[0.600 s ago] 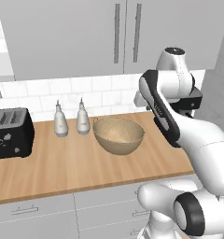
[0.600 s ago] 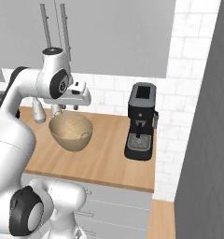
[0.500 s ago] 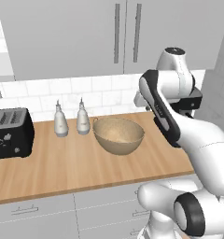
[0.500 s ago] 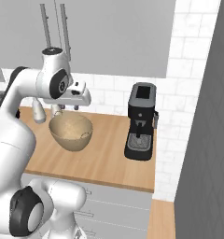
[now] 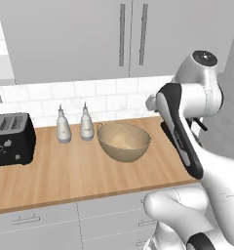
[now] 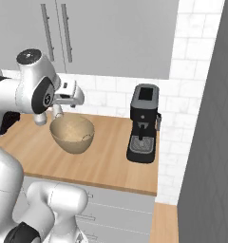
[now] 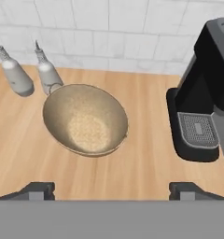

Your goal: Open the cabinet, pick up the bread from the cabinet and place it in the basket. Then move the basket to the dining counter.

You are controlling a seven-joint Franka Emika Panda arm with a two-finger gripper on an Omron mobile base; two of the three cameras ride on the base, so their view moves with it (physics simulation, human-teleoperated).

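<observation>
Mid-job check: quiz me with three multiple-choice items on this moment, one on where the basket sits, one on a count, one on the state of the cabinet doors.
1. Where is the basket?
A. on the wooden worktop, between the bottles and the coffee machine
B. inside the cabinet
C. on the floor

2. How many small grey bottles stand by the tiled wall?
A. one
B. two
C. four

3. The cabinet doors are:
A. both shut
B. both open
C. removed

Answers: 1 A, the hand view shows it on the wood with bottles on one side and the machine on the other. 2 B, one bottle and a second bottle stand side by side. 3 A, both doors lie flush, handles together.
</observation>
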